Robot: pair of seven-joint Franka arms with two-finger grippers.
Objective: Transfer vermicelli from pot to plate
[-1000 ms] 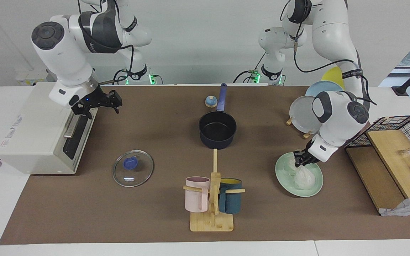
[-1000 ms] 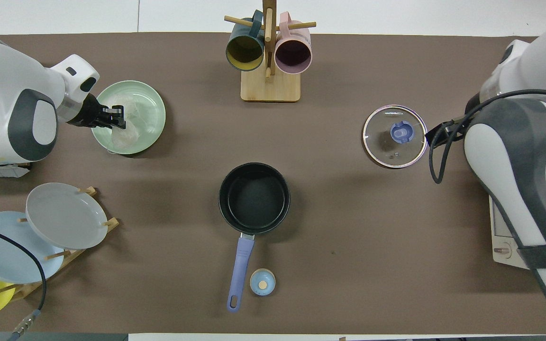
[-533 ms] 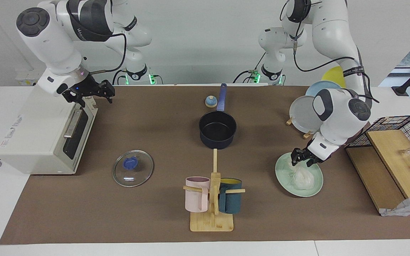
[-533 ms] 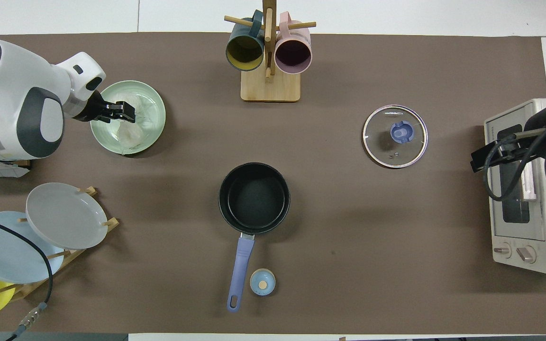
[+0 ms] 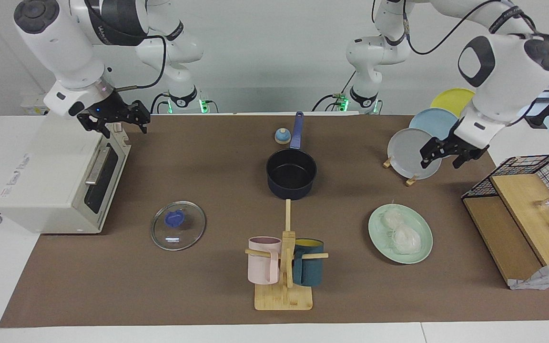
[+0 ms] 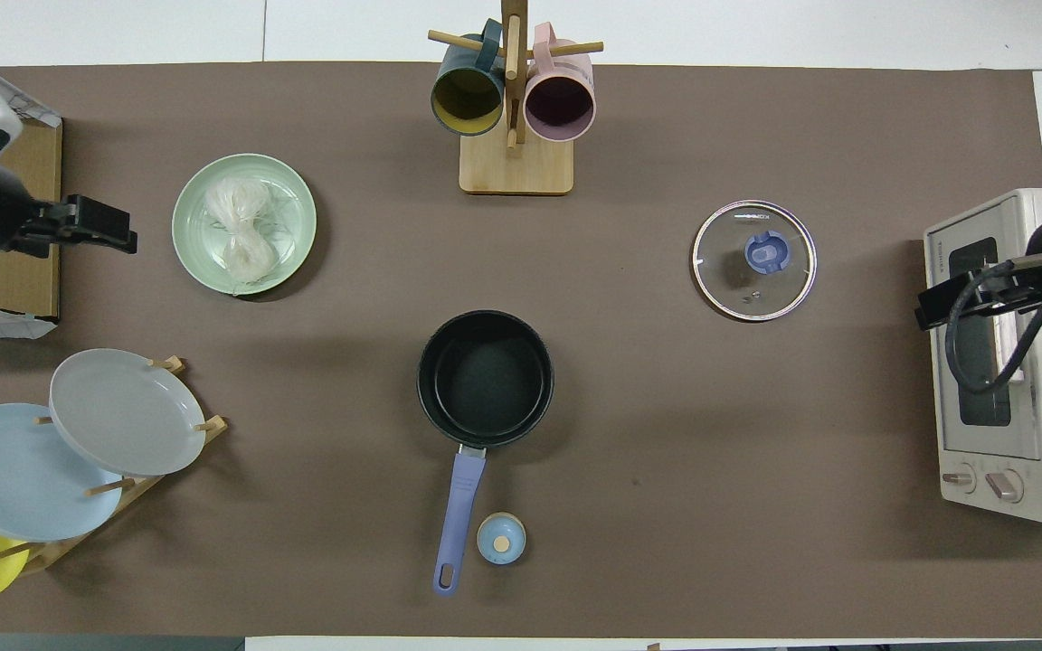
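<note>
One whitish vermicelli bundle lies on the mint-green plate [image 5: 424,250] [image 6: 297,194] toward the left arm's end of the table. The dark navy pot [image 5: 291,174] [image 6: 485,378] stands empty mid-table, its blue handle [image 6: 458,515] pointing toward the robots. My left gripper [image 5: 441,157] [image 6: 130,231] is open and empty, raised over the mat's edge beside the plate. My right gripper [image 5: 119,126] [image 6: 923,316] is open and empty, raised over the toaster oven's front edge.
A glass lid [image 5: 178,225] [image 6: 753,259] lies near the toaster oven [image 5: 50,176] [image 6: 1000,398]. A mug rack [image 5: 284,295] [image 6: 515,172] stands farther from the robots than the pot. There is also a plate rack [image 5: 410,152] [image 6: 123,411], a wire basket with boards [image 5: 527,200] and a small blue cap [image 5: 282,136] [image 6: 501,538].
My left gripper opened, let go of the vermicelli on the plate, rose and drew away toward its end of the table. My right gripper drew back and up over the oven.
</note>
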